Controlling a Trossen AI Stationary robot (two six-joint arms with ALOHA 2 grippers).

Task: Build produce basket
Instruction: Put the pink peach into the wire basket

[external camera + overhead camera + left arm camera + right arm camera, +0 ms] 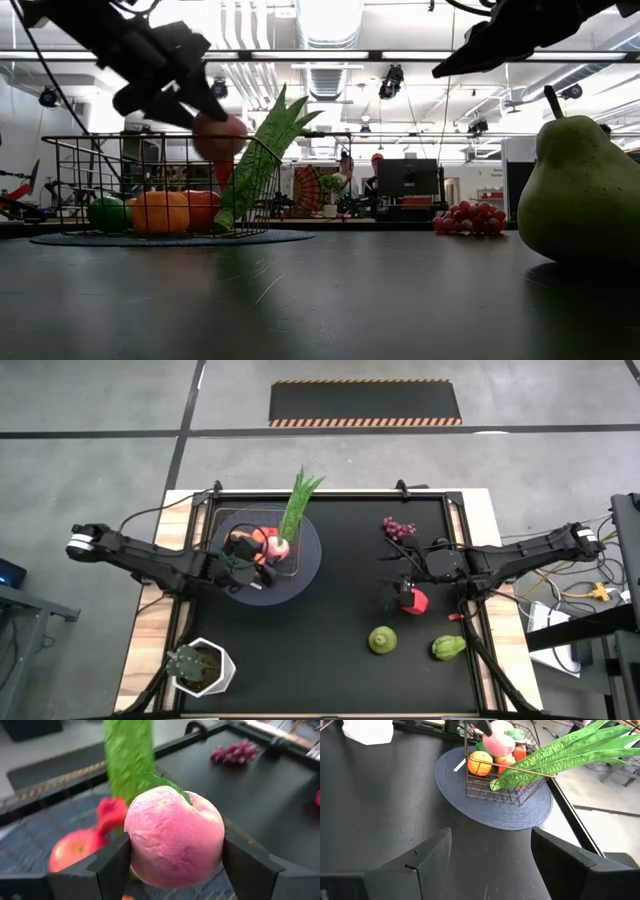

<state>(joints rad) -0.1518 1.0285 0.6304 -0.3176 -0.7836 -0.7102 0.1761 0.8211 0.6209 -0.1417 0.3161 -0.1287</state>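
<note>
Over the wire basket (262,552) on the left side of the table, the left gripper (175,851) hangs with a pink peach (174,836) pinched between its two dark fingers (117,865); the low view shows the peach (220,136) just above the rim, not yet among the fruit below. Inside the basket lie an orange (162,211), a red fruit (203,208) and a green one (108,213), with the long green leafy stalk (296,507) leaning out over the far edge. The relation that matters is vertical: the peach sits directly above the basket's open top, so I judge the coming move to be a short lowering and a release, keeping clear of the stalk, which crosses the far right part of the opening. The right gripper (490,851) hovers with its fingers apart and nothing between them, above the right half of the table next to a small red piece (413,600). Purple grapes (398,528) lie on the far side of it, a green pear (382,640) and a second green piece (448,648) on the near side; all of these are closer to the right arm. A potted plant (198,666) stands at the near left corner.
</note>
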